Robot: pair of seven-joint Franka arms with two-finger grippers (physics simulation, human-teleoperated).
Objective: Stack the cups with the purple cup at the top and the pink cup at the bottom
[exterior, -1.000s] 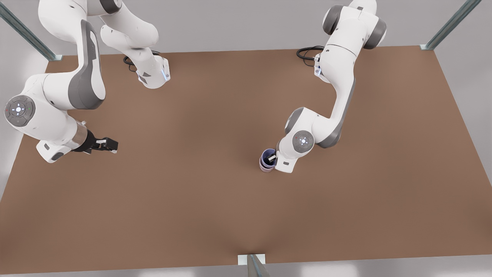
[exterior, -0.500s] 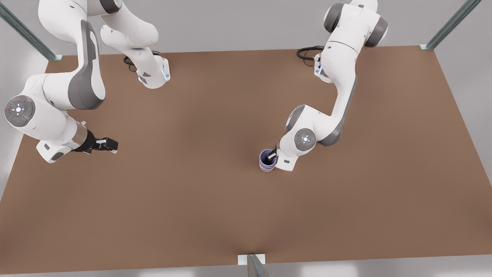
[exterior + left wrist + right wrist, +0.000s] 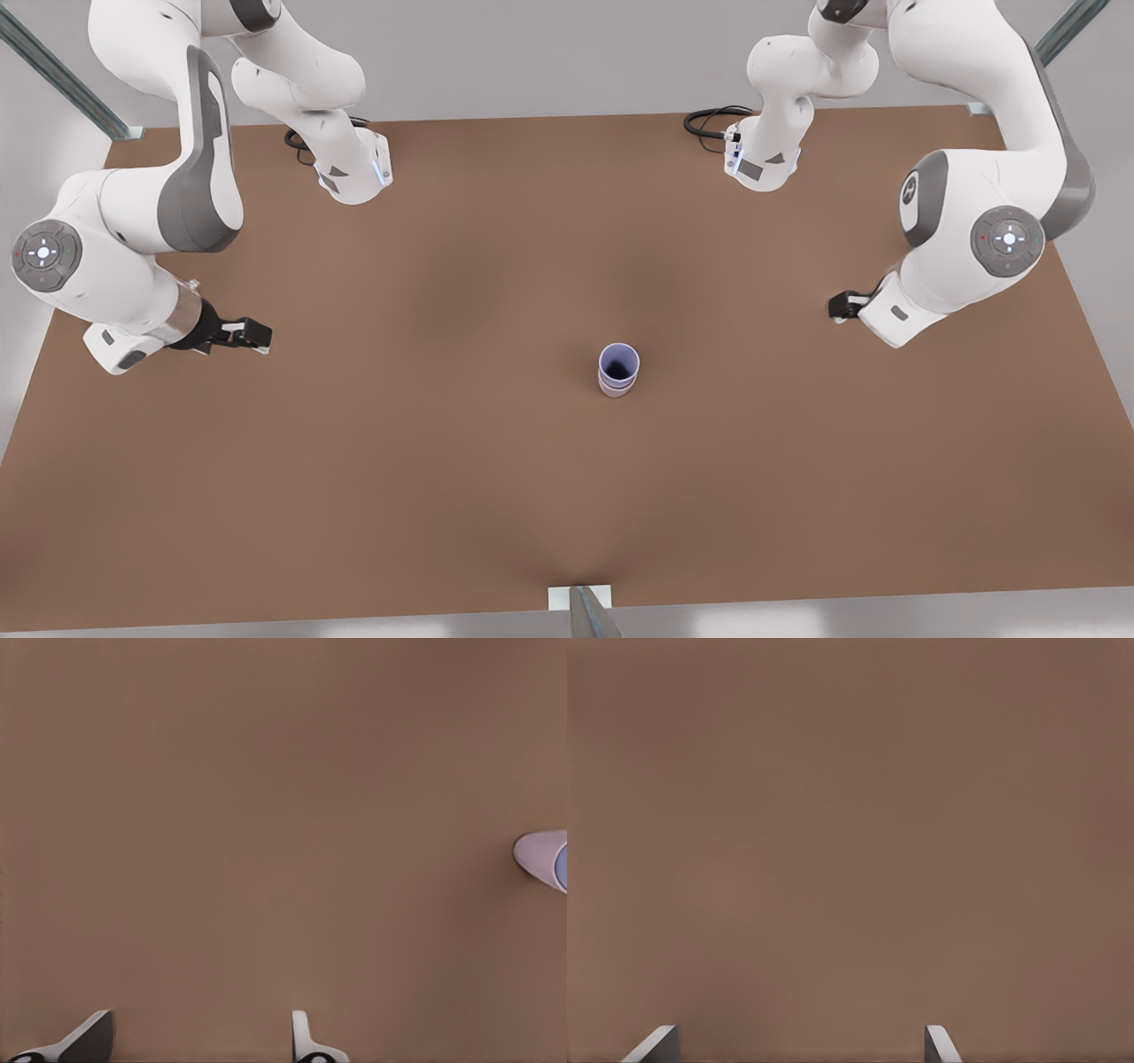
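You see the purple cup [image 3: 618,361] nested in the pink cup [image 3: 617,389] mid-desk [image 3: 443,461], one claw [image 3: 251,335] well left, the other claw [image 3: 842,307] well right.

No text, label, brand, number or sign can be read anywhere in these pictures. The plain brown flat worktop [image 3: 443,461] is unmarked in the front view and in both wrist views. The glossy white and grey jointed robot arms [image 3: 177,186] bear no lettering; the round grey joint caps [image 3: 42,254] carry only small lit dots and faint raised marks, none of which forms a legible character. The small pale bluish lavender tapered cup [image 3: 618,363], nested in the small pale mauve-pink tapered cup [image 3: 617,389], has bare walls with no print.
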